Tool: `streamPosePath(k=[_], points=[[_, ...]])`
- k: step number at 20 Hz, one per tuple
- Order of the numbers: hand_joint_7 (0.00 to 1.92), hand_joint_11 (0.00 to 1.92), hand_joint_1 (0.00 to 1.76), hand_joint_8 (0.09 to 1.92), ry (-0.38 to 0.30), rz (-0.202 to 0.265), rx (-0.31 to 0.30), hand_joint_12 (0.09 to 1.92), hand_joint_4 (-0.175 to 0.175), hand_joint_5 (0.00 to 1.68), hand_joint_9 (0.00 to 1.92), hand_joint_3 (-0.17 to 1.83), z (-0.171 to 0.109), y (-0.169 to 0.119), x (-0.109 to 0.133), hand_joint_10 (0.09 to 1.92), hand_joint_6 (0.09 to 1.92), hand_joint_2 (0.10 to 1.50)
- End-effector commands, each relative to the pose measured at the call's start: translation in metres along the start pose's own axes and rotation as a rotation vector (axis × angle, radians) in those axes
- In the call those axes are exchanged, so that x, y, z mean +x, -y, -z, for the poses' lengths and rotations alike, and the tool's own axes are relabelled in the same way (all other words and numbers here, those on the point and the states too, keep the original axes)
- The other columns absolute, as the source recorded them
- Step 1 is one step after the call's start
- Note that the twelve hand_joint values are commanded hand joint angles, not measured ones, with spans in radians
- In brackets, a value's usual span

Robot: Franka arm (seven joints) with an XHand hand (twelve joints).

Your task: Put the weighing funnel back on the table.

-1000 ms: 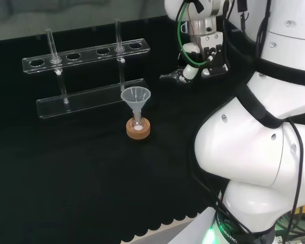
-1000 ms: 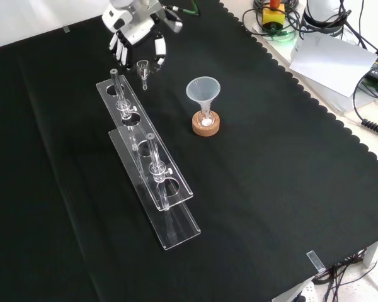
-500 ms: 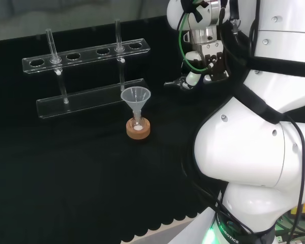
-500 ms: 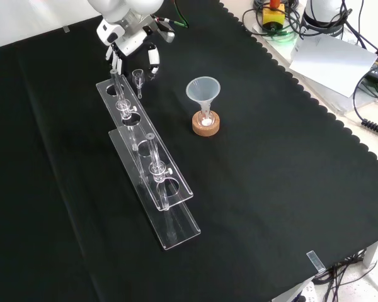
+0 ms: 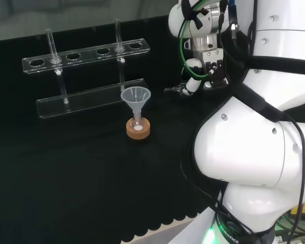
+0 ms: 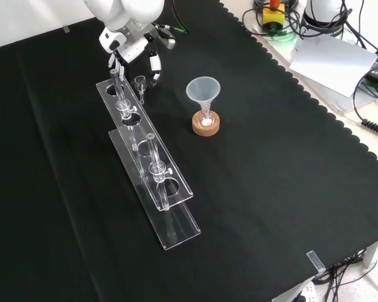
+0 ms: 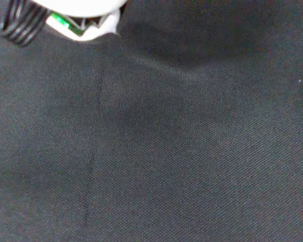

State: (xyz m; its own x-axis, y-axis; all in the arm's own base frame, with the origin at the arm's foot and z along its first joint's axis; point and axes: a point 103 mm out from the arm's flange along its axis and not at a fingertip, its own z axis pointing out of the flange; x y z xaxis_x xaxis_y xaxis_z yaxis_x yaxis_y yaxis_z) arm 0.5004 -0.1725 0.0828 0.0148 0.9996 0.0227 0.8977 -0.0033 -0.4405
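- While the weighing funnel (image 6: 140,83) is being held on its side at the upper left of the front view, it is being pinched between the curled fingers (image 6: 155,63) of the hand (image 6: 130,41).
- It is being kept low beside the rack (image 6: 178,228), apart from the funnel (image 6: 203,91), seemingly for setting down on the cloth (image 6: 271,176).

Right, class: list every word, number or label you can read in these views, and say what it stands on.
Nothing can be read with confidence.
Print on the dark ring at the white arm's base, head view: too small to read.
White paper sheet beside the black cloth, front view: no legible print.
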Motion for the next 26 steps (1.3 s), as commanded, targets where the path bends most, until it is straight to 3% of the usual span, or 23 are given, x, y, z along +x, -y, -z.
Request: streamPosePath(k=[1,22,24,26], points=[[0.67,0.42,1.09,0.64,0.008,0.007,-0.003,1.28,0.175,1.15,0.86,0.79,-0.005,-0.005,-0.001,0.45,0.95,0.65],[0.65,0.43,1.09,0.64,0.058,0.037,0.018,1.28,0.175,1.14,0.85,0.78,-0.009,-0.019,0.002,0.46,0.96,0.65],[0.61,0.43,1.08,0.65,0.063,0.043,0.019,1.28,0.175,1.12,0.82,0.72,-0.009,-0.02,0.002,0.47,0.97,0.69],[0.53,0.4,1.05,0.68,0.07,0.049,0.017,1.29,0.175,1.06,0.76,0.51,-0.009,-0.019,0.003,0.5,0.97,0.82]])
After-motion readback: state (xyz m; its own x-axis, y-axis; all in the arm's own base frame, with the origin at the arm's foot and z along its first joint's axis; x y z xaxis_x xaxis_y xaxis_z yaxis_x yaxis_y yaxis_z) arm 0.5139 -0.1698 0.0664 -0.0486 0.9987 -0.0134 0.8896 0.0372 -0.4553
